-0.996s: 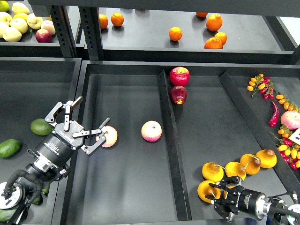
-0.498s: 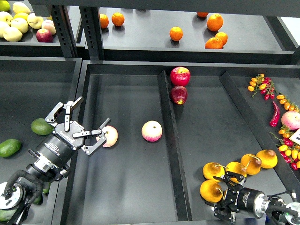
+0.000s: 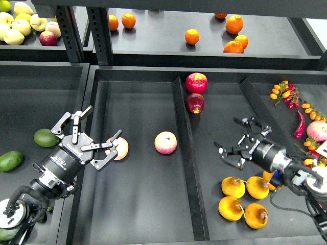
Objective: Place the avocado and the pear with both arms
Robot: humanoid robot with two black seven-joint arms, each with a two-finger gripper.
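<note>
Since before, right gripper (image 3: 240, 140) is raised to 12 o'clock of pears (image 3: 233, 187), jaws spread, empty | left gripper (image 3: 92, 133) unmoved; jaws wide; avocado (image 3: 10, 161) at 8 o'clock

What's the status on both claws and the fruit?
Left claw open, empty, beside a pink-yellow fruit. Right claw open, empty, above the pears. Avocado untouched at far left. Nothing in the way.
</note>
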